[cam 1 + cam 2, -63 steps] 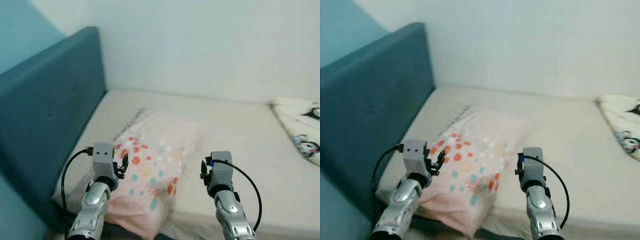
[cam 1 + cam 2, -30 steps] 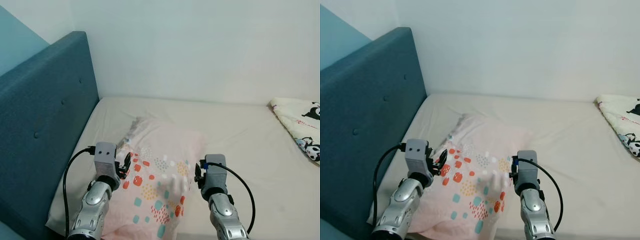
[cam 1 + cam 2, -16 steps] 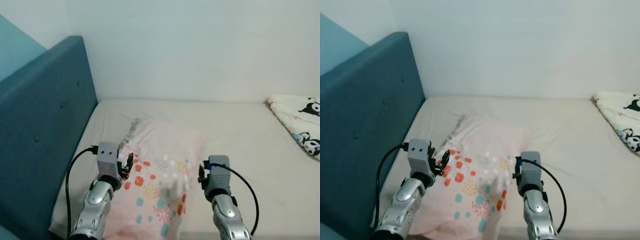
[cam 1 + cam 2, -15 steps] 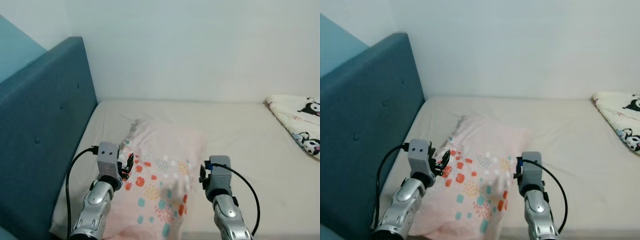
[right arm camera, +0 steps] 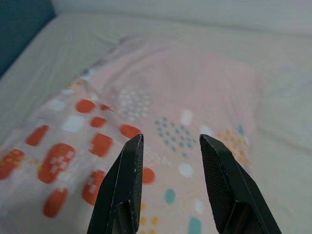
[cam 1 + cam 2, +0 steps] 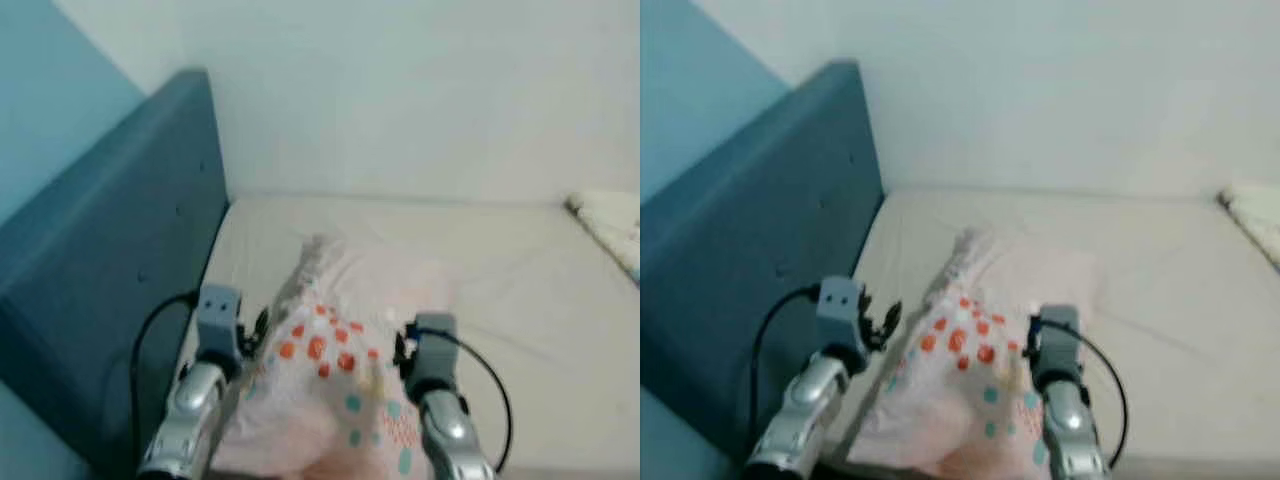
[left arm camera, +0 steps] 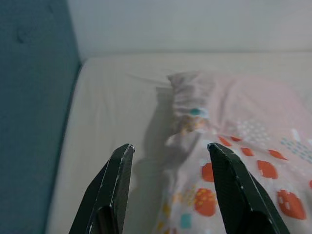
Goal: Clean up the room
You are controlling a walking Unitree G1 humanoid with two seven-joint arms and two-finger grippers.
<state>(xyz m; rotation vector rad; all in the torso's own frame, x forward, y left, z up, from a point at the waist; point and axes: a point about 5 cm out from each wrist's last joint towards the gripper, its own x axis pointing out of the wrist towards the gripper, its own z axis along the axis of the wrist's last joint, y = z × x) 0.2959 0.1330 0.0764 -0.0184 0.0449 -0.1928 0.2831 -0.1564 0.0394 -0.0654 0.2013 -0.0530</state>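
Fingers of both grippers stand apart, empty: left gripper [image 7: 168, 187] at the pillow's [image 6: 350, 380] ruffled side, right gripper [image 5: 168, 183] above its patterned face. Pillow lies near the bed's [image 6: 520, 290] front edge, close to the headboard [image 6: 110, 290]. It looks soft and light; pinching an edge or corner should hold.

Both end effectors [image 7: 168, 156] [image 5: 170, 146] forward, fingers apart

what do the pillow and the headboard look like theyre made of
The pillow: soft woven fabric, likely cotton, matte pink with orange and teal printed patches; it crumples and its edge gathers in folds. The headboard: looks like padded upholstery in matte teal cloth, with small tufted buttons dimpling its face; whether felt or weave is too blurred to tell.
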